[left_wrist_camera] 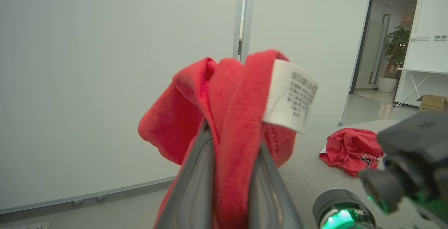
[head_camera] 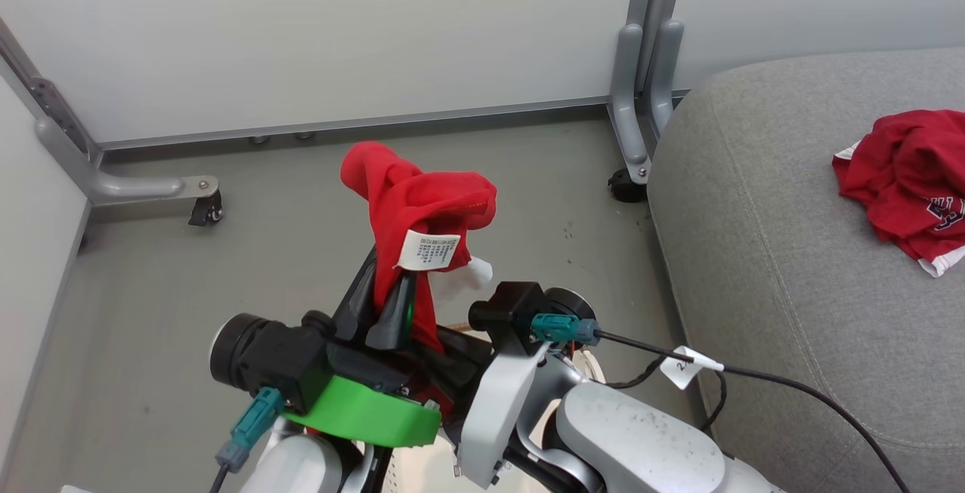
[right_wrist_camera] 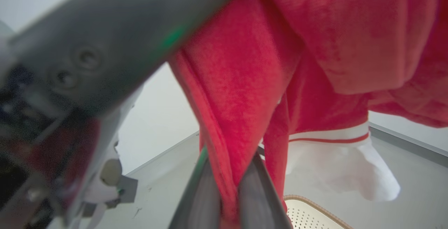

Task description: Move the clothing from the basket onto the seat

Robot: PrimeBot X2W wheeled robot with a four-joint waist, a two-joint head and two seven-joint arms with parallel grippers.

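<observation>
Left gripper (left_wrist_camera: 232,141): pinching red garment (left_wrist_camera: 175,127).
Right gripper (right_wrist_camera: 231,159): clamped on it too, above basket (right_wrist_camera: 308,218).
Done: second garment (head_camera: 908,176) lies well in from seat (head_camera: 754,267) corner.
Remaining: held one.

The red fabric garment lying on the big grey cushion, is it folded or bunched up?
Bunched up: the red fabric garment lies in a crumpled heap on the light grey cushion, white trim showing.

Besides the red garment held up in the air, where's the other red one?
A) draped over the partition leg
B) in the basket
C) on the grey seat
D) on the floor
C: the other garment lies crumpled on the seat, apart from the held garment pinched in the left gripper.
</observation>
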